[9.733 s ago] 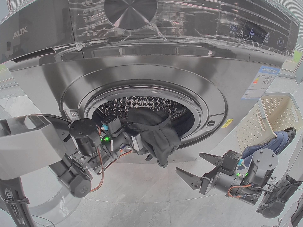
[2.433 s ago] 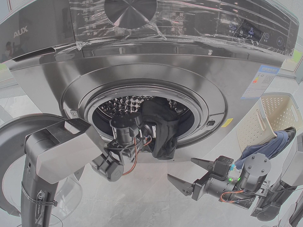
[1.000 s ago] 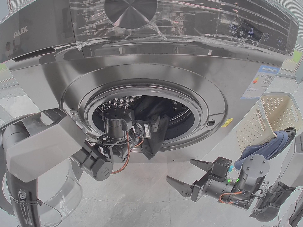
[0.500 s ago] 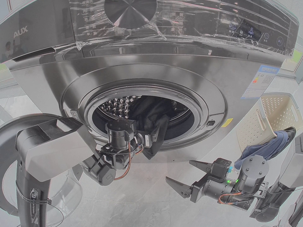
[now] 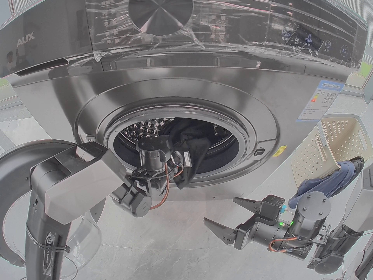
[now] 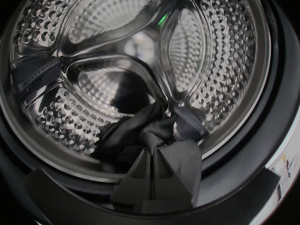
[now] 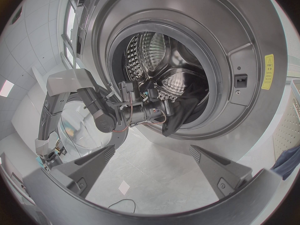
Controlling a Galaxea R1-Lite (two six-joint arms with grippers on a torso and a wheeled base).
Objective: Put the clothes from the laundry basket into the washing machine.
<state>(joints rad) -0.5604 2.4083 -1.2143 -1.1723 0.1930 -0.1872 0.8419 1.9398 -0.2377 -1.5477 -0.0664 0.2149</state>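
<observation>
Floor point(image 5: 182, 234) of pale grey tile lies before the washing machine point(image 5: 194, 82), whose glass door point(image 5: 15, 183) hangs open at the left. The left gripper point(image 6: 153, 153) sits at the drum mouth, fingers pinched shut on the black garment point(image 5: 192, 152), which drapes partly inside and partly over the lower rim. Lower right, the right gripper point(image 5: 220, 210) hovers above the floor, fingers spread wide. Far right stands the laundry basket point(image 5: 342, 137), a blue garment point(image 5: 330, 183) slung over its edge.

Grey two-finger right gripper point(image 7: 150, 148) sits low over grey tile floor point(image 7: 156, 175), fingers spread wide. Silver front-loading washing machine point(image 7: 250, 32) ahead. Left gripper point(image 7: 168, 107) at the port, clamped on black cloth garment point(image 7: 182, 110). Garment drapes over the lower rim, partly inside perforated steel drum point(image 7: 150, 52).
</observation>
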